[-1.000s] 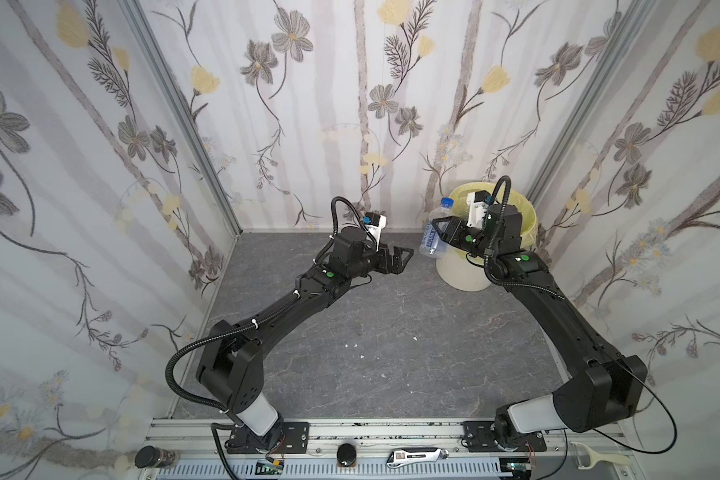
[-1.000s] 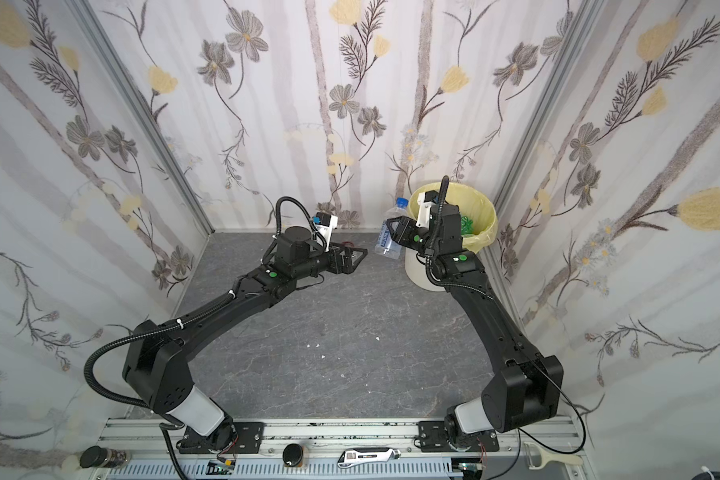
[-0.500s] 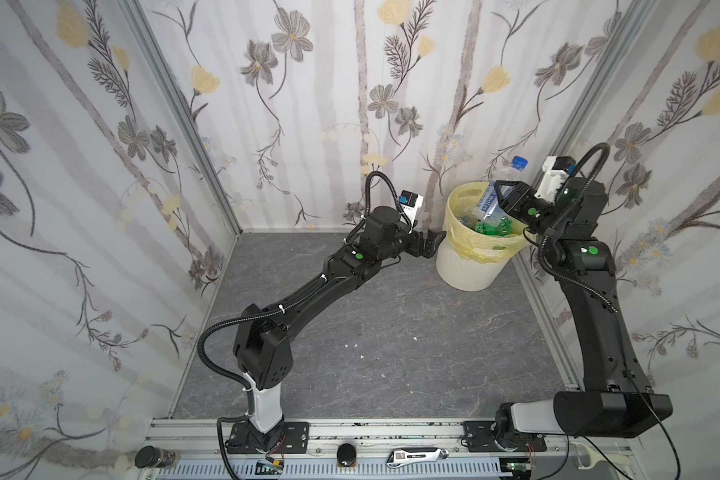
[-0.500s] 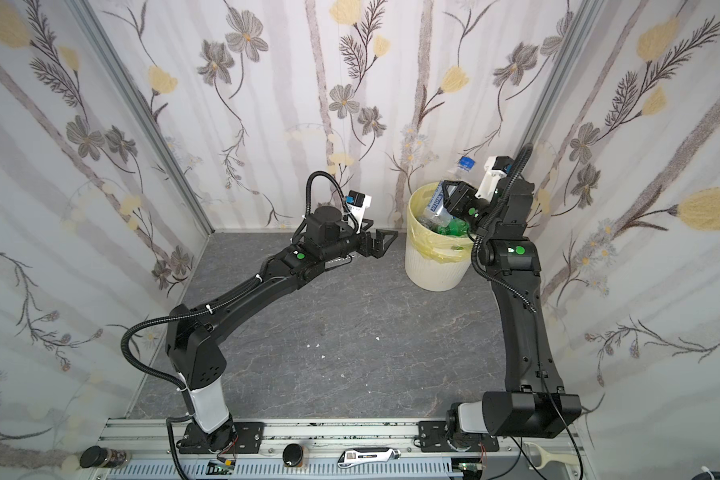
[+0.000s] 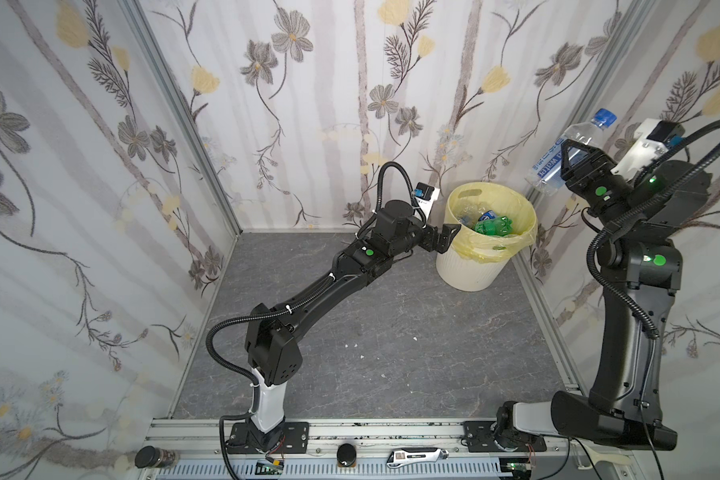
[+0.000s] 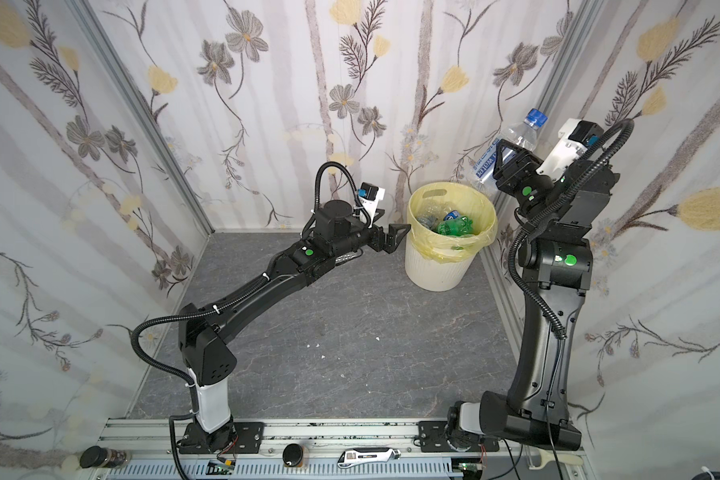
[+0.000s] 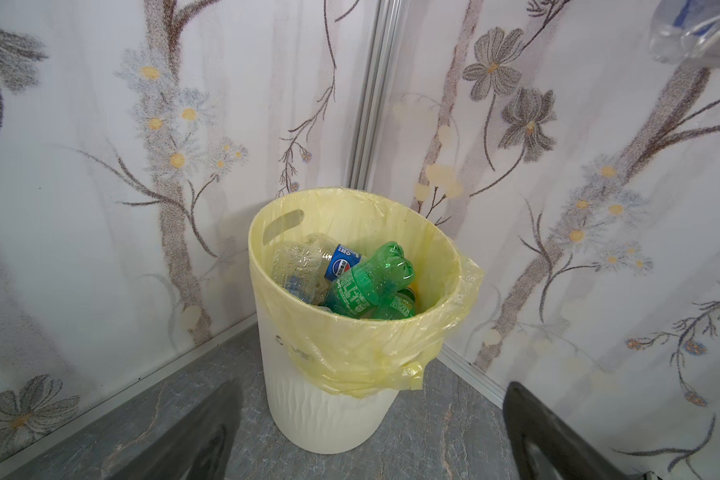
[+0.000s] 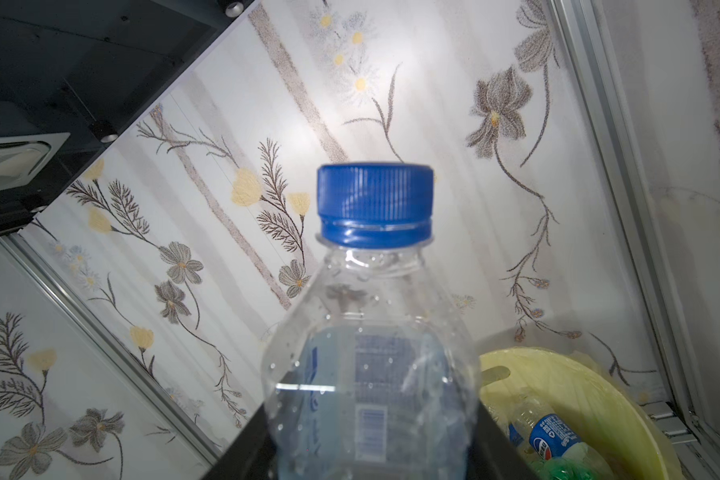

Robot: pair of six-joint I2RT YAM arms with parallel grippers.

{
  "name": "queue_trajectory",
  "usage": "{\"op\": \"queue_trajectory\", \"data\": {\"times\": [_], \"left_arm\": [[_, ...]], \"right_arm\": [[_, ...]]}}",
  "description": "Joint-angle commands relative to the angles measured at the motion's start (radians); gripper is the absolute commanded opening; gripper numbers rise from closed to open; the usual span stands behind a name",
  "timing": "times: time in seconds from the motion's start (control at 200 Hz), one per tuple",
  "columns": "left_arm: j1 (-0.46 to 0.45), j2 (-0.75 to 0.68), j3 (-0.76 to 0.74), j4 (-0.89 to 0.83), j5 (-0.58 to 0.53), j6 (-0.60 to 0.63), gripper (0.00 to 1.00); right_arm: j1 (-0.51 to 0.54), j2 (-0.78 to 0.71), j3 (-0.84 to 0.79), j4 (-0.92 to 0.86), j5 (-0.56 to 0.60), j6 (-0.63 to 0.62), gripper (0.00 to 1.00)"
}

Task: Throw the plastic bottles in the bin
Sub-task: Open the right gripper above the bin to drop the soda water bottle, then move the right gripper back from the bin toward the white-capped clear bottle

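Hand on the left (image 5: 447,239) is hovering spread, empty, just beside the bin (image 5: 468,270); beyond, the right hand (image 5: 569,160) is pinching a blue-capped bottle (image 5: 581,132) high, seemingly off the bin's mouth, so releasing is risking a miss onto the counter (image 5: 391,332).

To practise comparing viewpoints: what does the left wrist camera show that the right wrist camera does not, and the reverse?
Only the left wrist: the white ribbed wall of the bin and the grey floor. Only the right wrist: the blue cap and barcode of the held clear bottle. Both: the bin's yellow liner and the blue-labelled bottle inside it.
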Motion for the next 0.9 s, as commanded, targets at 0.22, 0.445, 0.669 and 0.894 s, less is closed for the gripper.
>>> {"op": "queue_trajectory", "data": {"times": [0.22,0.445,0.669,0.894], "left_arm": [[0.002,0.003,0.003,0.001,-0.023,0.04,1.0],[0.003,0.001,-0.012,0.0,-0.028,0.04,1.0],[0.003,-0.021,-0.053,-0.002,-0.037,0.036,1.0],[0.006,-0.019,-0.059,-0.003,-0.031,0.017,1.0]], "right_arm": [[-0.007,0.059,0.032,-0.002,0.027,-0.002,0.51],[0.038,0.258,-0.045,-0.051,0.078,-0.006,0.72],[0.057,0.312,-0.057,-0.09,0.072,-0.021,1.0],[0.062,0.258,-0.084,-0.089,0.074,-0.036,1.0]]}}
